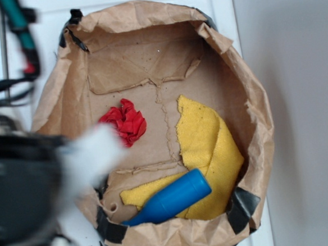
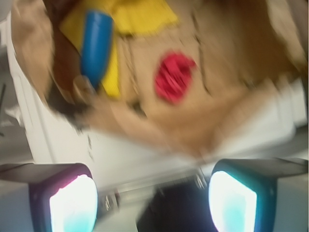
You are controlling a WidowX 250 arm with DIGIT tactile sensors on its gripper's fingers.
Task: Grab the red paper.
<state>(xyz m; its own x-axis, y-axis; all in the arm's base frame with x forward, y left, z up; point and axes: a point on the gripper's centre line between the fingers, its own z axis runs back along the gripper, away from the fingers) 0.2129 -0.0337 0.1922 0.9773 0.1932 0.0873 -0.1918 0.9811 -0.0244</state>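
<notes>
Now the gripper [image 2: 153, 198] is wide open and empty, outside the bag [image 1: 259, 122]. Farther in, the paper [image 2: 174, 77] lies on the bag floor, apart from the cloth [image 2: 140, 17]. Descending, the fingers may catch the rim.

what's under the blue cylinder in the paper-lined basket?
The blue plastic cylinder lies on the yellow cloth, its narrow end reaching the brown paper lining. Whatever is beneath the cloth is covered. The crumpled red paper wad lies apart, on bare paper.

Paper wad [image 1: 125, 122] in bag [image 1: 67, 101], beside cloth [image 1: 201, 134]
</notes>
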